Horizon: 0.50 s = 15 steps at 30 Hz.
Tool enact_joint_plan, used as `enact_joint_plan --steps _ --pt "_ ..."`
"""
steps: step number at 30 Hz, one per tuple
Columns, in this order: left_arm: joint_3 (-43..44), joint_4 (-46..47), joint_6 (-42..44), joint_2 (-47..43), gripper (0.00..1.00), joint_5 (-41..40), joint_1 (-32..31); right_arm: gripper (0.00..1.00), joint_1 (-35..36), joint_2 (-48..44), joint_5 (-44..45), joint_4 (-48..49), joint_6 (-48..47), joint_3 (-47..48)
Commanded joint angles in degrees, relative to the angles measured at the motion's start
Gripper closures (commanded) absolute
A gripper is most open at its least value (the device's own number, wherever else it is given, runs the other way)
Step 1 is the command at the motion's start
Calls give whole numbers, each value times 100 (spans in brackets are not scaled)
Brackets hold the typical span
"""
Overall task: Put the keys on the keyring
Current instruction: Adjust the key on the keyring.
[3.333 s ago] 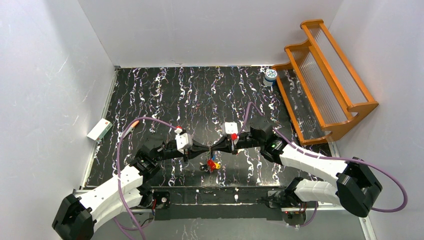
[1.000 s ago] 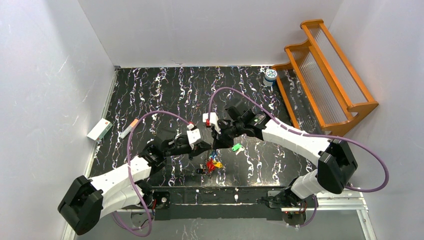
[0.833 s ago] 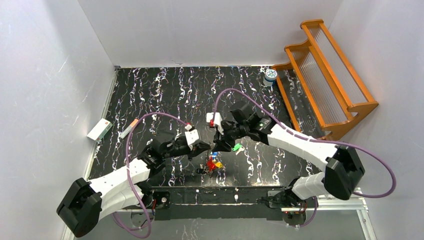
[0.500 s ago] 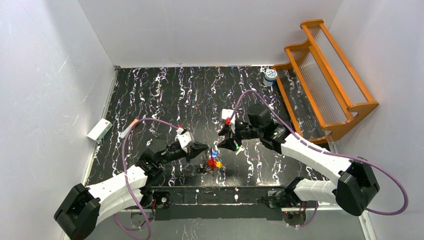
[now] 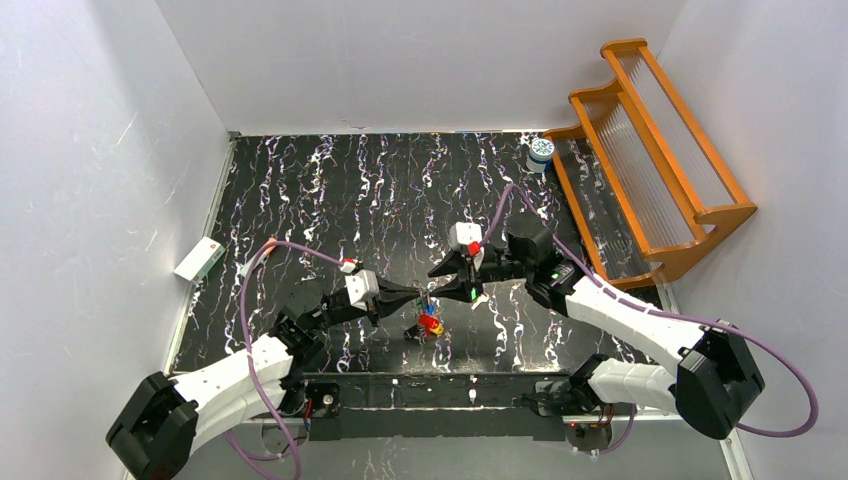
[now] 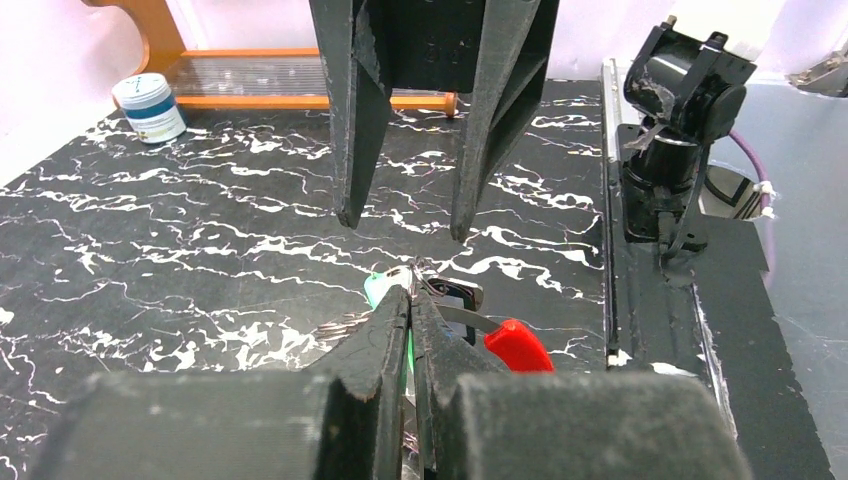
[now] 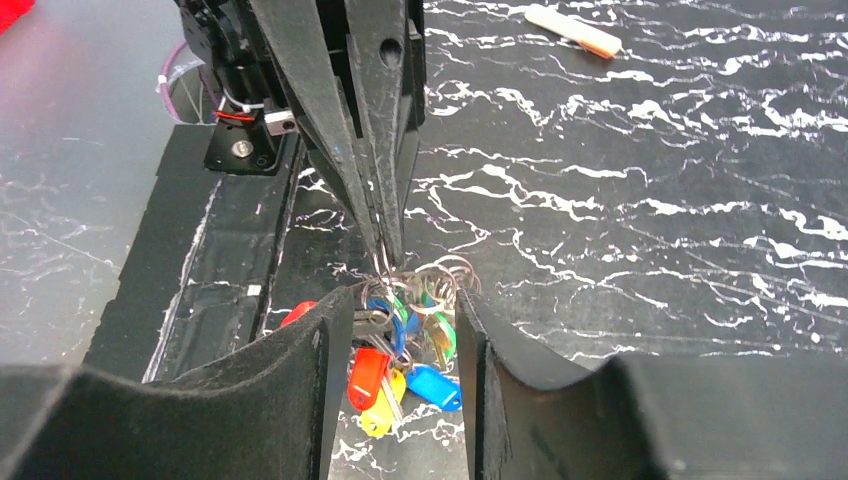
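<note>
presently the left tool (image 6: 410, 300) is pinched tight on the keyring (image 7: 440, 275), held above the tabletop (image 5: 330, 190). the keys (image 7: 368, 372) dangle from it between the wide-spread, empty jaws of the right tool (image 7: 400, 300). a lidded jar (image 5: 541, 150) stands beside the rack (image 5: 650, 160).

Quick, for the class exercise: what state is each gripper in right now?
Left gripper: closed on the keyring.
Right gripper: open, holding nothing.
</note>
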Motion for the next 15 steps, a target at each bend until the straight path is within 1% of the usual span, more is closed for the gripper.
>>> enact_joint_plan --steps 1,4,6,7,11,15 --pt "-23 474 0 -123 100 260 -20 51 -8 26 -562 584 46 -18" --pt "-22 497 1 -110 100 280 -21 53 -8 151 -805 627 98 25" --pt "-22 507 3 -113 100 285 -22 56 -10 228 -941 678 125 42" --pt "-22 507 -3 -118 100 289 -23 58 -12 259 -970 684 136 56" --pt "-16 512 -1 -131 100 300 -22 59 -9 363 -1018 699 153 75" --pt "-13 514 -5 -123 100 336 -24 66 -13 428 -1001 725 190 87"
